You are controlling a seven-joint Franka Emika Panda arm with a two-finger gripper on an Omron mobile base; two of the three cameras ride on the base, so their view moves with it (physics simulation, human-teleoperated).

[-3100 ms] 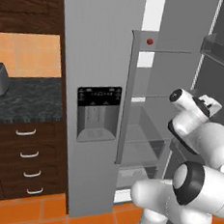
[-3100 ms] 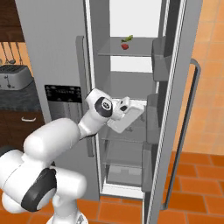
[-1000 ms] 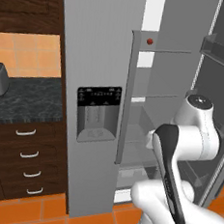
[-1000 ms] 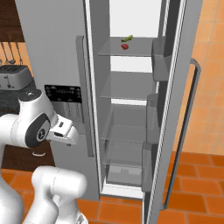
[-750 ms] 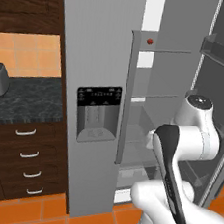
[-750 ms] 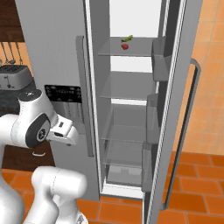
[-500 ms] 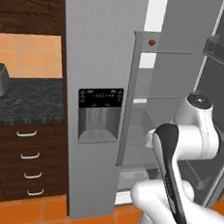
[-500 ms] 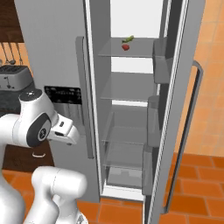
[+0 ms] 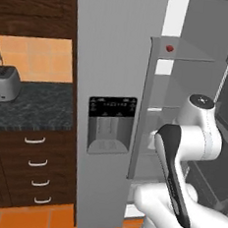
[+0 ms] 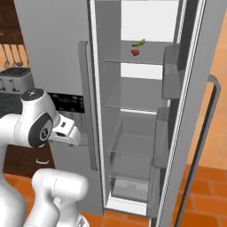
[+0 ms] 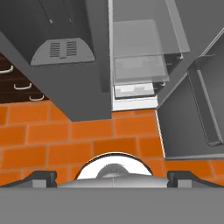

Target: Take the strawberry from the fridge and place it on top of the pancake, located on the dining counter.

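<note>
Tiny red strawberry (image 10: 135,52) on top glass shelf, open fridge (image 10: 57,57).

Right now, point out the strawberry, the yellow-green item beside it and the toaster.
strawberry (image 10: 135,52), right base view, middle of the berry
yellow-green item (image 10: 139,43), right base view, its middle
toaster (image 9: 2,83), left base view, front face

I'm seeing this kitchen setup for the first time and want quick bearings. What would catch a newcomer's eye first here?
The tall grey fridge stands with its right-hand door swung open, baring a column of glass shelves. On the top shelf lies a tiny red strawberry beside a small yellow-green item. In front, the white arm is folded low, and its open gripper looks down at the orange tiled floor.
</note>
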